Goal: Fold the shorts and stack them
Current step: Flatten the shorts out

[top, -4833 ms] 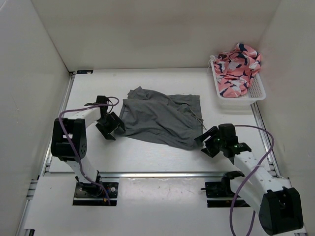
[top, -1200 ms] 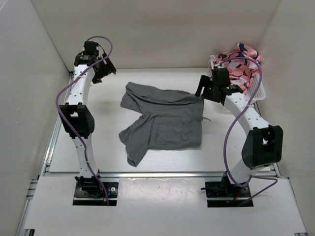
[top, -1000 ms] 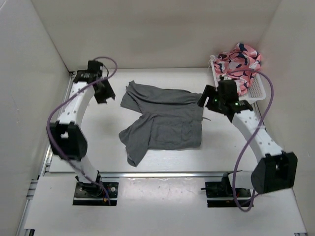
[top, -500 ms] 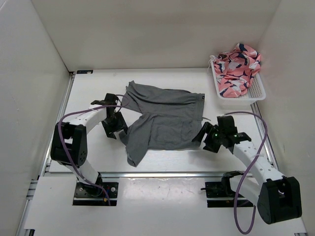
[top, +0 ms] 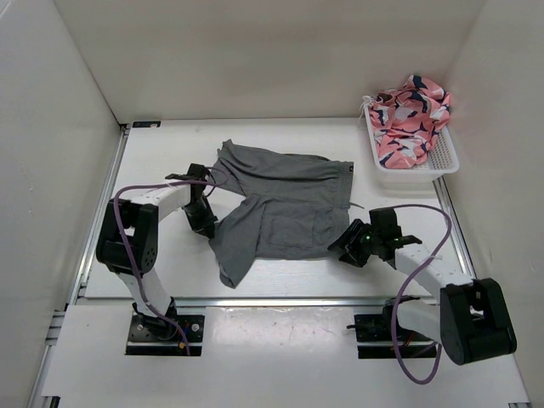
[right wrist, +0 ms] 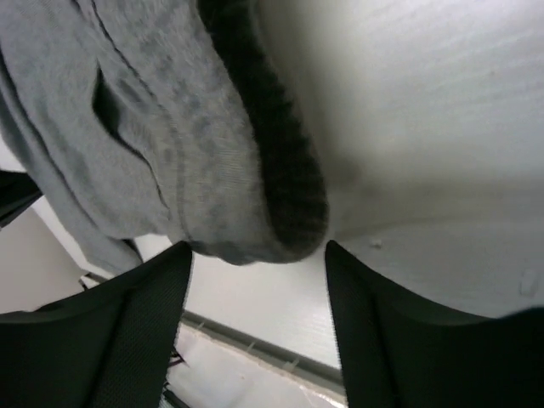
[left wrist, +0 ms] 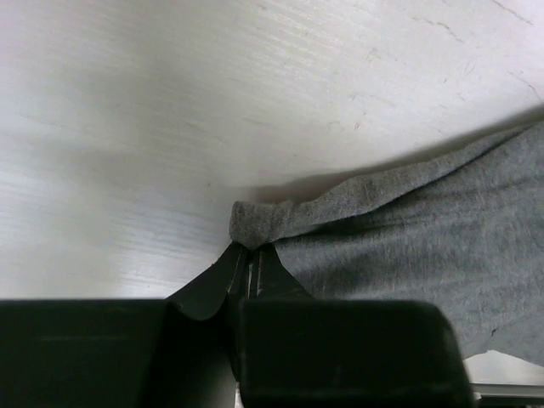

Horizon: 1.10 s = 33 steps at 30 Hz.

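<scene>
The dark grey shorts (top: 289, 204) lie spread on the white table, one leg trailing toward the near edge. My left gripper (top: 206, 223) sits at their left edge. In the left wrist view it (left wrist: 252, 255) is shut on a small bunched fold of the shorts (left wrist: 425, 229). My right gripper (top: 347, 244) is at the shorts' near right corner. Seen from the right wrist, it (right wrist: 257, 252) is open, with the thick waistband corner of the shorts (right wrist: 127, 110) just reaching between its fingertips.
A white basket (top: 408, 178) holding pink patterned cloth (top: 412, 115) stands at the back right. White walls close in the left, back and right. A metal rail (top: 280, 299) runs along the table's near edge.
The left gripper has closed on the shorts' left edge. The right gripper has slid to the near right corner and its jaws have narrowed. A second ago both arms were reaching far back.
</scene>
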Each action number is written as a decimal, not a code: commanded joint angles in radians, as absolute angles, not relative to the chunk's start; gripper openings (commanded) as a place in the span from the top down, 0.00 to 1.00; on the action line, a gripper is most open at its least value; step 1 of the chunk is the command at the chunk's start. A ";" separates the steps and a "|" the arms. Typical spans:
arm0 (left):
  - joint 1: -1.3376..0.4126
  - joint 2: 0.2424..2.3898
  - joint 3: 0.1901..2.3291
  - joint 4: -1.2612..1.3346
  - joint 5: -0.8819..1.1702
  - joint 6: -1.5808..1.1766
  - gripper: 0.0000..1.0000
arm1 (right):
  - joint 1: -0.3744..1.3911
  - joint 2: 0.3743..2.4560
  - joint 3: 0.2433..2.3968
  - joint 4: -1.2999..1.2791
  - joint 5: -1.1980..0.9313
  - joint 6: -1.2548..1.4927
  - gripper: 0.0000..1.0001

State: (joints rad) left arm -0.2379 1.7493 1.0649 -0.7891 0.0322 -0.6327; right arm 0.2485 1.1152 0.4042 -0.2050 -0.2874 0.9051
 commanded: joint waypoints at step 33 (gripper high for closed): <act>0.020 1.623 1.358 -1.016 -0.025 -0.529 0.31 | 0.267 1.195 0.670 -0.365 -0.078 0.712 0.35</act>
